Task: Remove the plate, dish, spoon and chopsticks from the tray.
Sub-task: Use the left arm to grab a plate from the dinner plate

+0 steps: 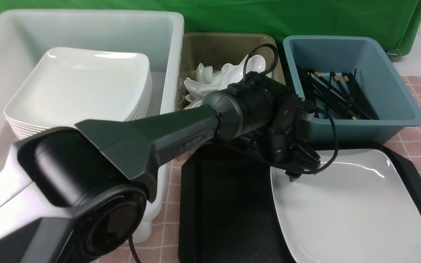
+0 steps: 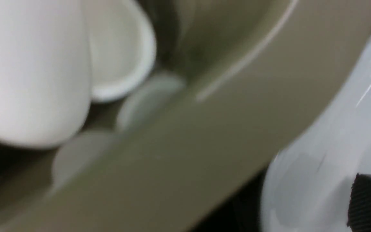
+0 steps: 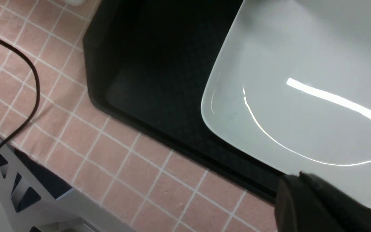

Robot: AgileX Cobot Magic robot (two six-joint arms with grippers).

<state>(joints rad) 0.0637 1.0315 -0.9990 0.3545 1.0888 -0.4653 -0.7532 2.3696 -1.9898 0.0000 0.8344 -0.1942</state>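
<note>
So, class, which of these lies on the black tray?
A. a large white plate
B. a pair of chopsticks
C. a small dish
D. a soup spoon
A: the large white plate lies on the right side of the black tray, while the black chopsticks sit in the blue tub and the white spoons in the olive tub.

Bright, even light from above; one view badly blurred.
Sharp streaks of glare cross the plate [image 1: 353, 204] in the front and right wrist views, with a softer sheen on the stacked plates [image 1: 82, 84] to its left. The left wrist view is smeared and out of focus, leaving the spoons [image 2: 121, 54] and the olive tub [image 2: 204, 145] as soft shapes.
</note>
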